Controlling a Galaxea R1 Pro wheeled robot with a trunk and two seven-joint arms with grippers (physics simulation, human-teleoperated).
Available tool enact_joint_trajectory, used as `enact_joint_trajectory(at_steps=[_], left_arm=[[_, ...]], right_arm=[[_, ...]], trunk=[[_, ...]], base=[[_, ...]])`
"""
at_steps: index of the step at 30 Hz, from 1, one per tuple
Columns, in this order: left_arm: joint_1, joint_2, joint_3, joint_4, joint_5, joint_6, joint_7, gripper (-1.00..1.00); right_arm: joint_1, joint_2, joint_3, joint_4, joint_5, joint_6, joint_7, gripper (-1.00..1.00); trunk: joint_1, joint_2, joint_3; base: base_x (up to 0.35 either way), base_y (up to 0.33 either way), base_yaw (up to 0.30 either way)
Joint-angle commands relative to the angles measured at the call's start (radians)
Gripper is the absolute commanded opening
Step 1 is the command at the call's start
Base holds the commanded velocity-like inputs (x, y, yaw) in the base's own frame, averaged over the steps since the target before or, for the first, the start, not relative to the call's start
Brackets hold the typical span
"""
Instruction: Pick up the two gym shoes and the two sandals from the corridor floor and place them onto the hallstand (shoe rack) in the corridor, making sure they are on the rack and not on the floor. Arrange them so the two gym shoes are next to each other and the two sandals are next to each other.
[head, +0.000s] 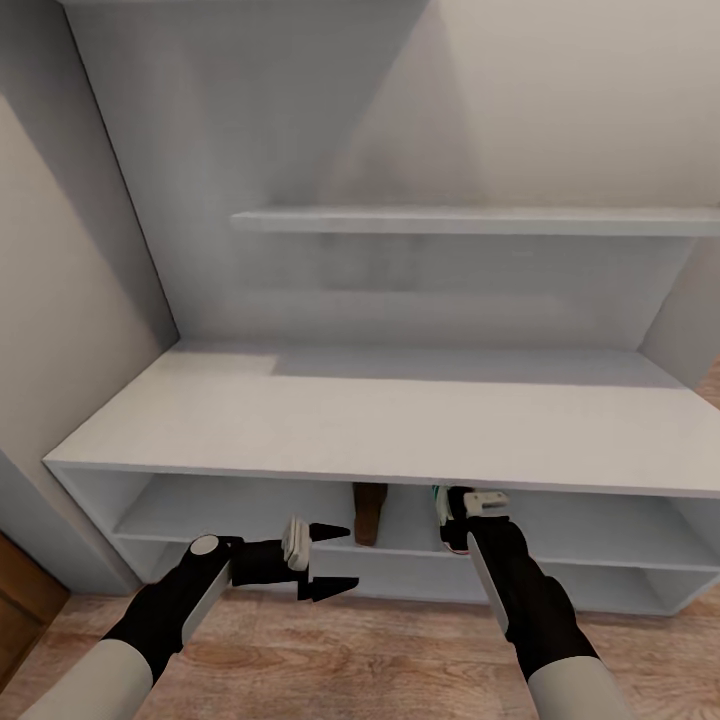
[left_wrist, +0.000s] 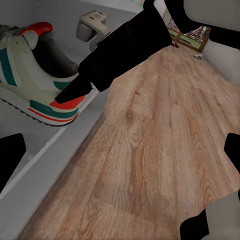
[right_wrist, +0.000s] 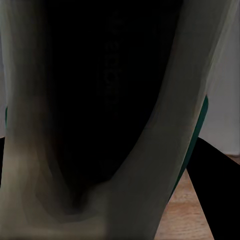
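Observation:
The light-grey hallstand (head: 300, 420) stands in front of me, its two cubby tiers under the bench top. My right gripper (head: 452, 512) reaches into the upper tier, shut on a white gym shoe (left_wrist: 30, 85) with green stripes and a red heel. The shoe rests on the cubby shelf (left_wrist: 55, 145) and its dark opening (right_wrist: 100, 100) sits close to the right wrist camera. A brown sandal (head: 367, 515) lies flat in the same tier, just left of that shoe. My left gripper (head: 335, 558) hangs open and empty over the corridor floor (head: 380, 650), in front of the lower tier.
A slab shelf (head: 480, 221) juts out above the bench. A grey wall panel (head: 60, 330) closes the left side. Wood flooring (left_wrist: 160, 140) runs away from the rack toward a wood-framed glass door in the distance.

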Motion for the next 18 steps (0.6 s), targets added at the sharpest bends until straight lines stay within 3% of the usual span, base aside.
enact_joint_trajectory(at_steps=[1, 18], left_arm=[[-0.001, 0.001, -0.005, 0.0, 0.007, -0.001, 0.0, 1.0], [-0.001, 0.001, -0.005, 0.001, 0.007, -0.002, 0.0, 1.0]], right_arm=[[-0.001, 0.0, 0.001, -0.001, 0.007, 0.006, 0.0, -1.0], [-0.001, 0.0, 0.001, -0.001, 0.007, 0.006, 0.0, -1.0]], trunk=[[0.0, 0.0, -0.001], [0.0, 0.0, -0.001]], base=[[0.026, 0.0, 0.0], [0.019, 0.0, 0.0]])
